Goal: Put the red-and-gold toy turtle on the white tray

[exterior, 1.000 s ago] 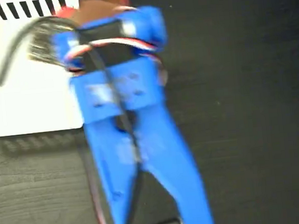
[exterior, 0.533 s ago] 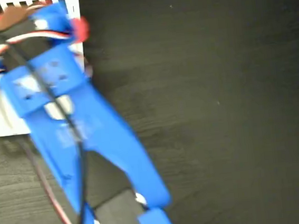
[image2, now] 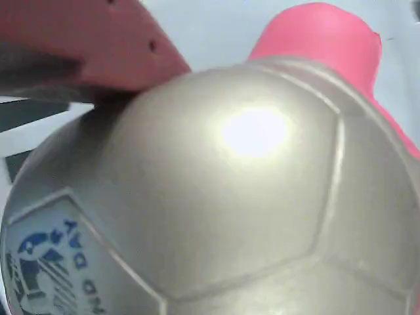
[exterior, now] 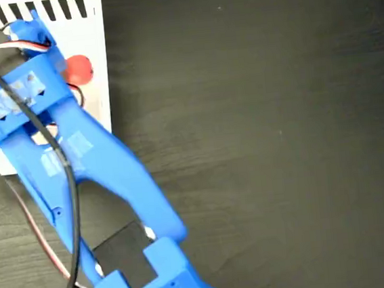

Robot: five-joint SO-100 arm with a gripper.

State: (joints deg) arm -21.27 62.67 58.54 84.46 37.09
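Nearest the wrist camera, the shiny gold-shelled rubbery toy turtle with coral-red limbs point(image2: 262, 197) fills the view. Whether the pincer grips it cannot be told. In the fixed view its red part point(exterior: 78, 69) shows over the white stripe-edged rectangular tray point(exterior: 93, 38), beside the blue arm point(exterior: 79, 168), on the dark tabletop point(exterior: 266, 137).

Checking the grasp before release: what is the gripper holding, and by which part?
Apparently the red-and-gold rubbery toy turtle, its domed shell filling the wrist view under a red finger. The exact hold cannot be told.
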